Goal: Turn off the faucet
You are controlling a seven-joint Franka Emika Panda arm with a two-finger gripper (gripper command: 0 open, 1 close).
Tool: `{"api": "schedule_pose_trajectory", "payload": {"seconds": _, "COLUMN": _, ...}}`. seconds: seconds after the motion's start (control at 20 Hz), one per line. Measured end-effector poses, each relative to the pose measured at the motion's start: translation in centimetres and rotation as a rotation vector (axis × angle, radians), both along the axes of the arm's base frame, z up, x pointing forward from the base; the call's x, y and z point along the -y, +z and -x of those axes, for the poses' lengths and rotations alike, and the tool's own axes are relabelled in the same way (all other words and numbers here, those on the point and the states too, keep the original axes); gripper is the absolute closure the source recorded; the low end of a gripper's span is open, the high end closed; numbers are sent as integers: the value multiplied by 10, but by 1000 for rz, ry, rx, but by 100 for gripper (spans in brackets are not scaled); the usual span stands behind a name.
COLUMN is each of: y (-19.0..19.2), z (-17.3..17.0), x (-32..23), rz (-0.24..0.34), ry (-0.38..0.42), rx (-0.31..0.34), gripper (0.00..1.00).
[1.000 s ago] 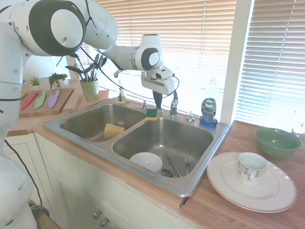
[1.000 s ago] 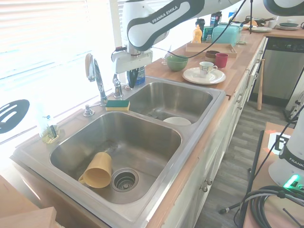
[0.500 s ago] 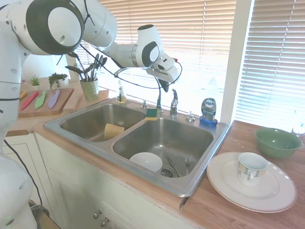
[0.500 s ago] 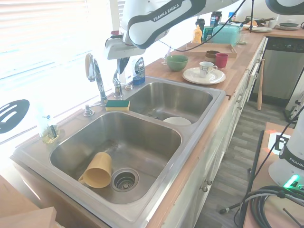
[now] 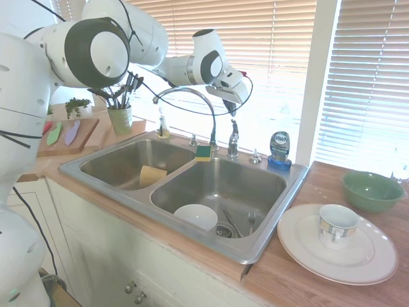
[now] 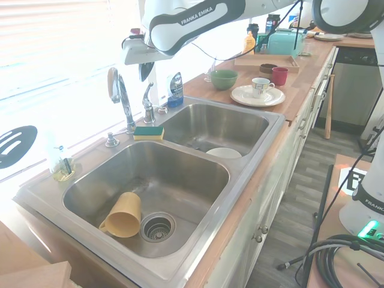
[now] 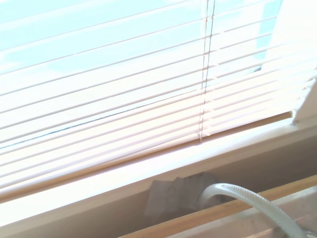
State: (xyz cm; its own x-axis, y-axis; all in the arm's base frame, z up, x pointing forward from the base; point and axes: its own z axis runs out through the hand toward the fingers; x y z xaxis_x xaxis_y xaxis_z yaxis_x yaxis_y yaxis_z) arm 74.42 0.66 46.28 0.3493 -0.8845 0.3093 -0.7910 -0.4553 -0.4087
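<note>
The chrome faucet (image 5: 185, 89) arches over the divider of the steel double sink (image 5: 268, 240). Its short lever handle (image 5: 234, 135) stands just right of the spout base. No water stream is visible. My gripper (image 5: 231, 106) hangs above the handle, clear of it, tilted toward the window, its dark fingers together with nothing held. From the other side the gripper (image 6: 144, 71) sits above and slightly left of the handle (image 6: 147, 99), beside the faucet (image 6: 123, 99). The wrist view shows window blinds and the sill.
A green-and-yellow sponge (image 5: 203, 152) lies on the sink's back ledge. A yellow cup (image 6: 123, 215) lies in one basin, a white bowl (image 5: 196, 216) in the other. A blue soap bottle (image 5: 279, 148) stands behind the sink. A plate with a mug (image 5: 332, 246) and a green bowl (image 5: 372, 190) sit on the counter.
The gripper has risen from beside the handle to well above it and tilted toward the window. The handle and spout look unchanged over these frames.
</note>
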Motion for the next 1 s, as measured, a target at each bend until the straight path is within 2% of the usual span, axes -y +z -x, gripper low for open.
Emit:
{"api": "schedule_pose_trajectory", "payload": {"seconds": 0.35, "y": -5, "z": 1, "x": 14, "rz": 4, "ry": -38, "rx": -29, "gripper": 100}}
{"api": "schedule_pose_trajectory", "payload": {"seconds": 1.0, "y": -26, "z": 23, "x": 13, "rz": -4, "ry": -27, "rx": -80, "gripper": 100}}
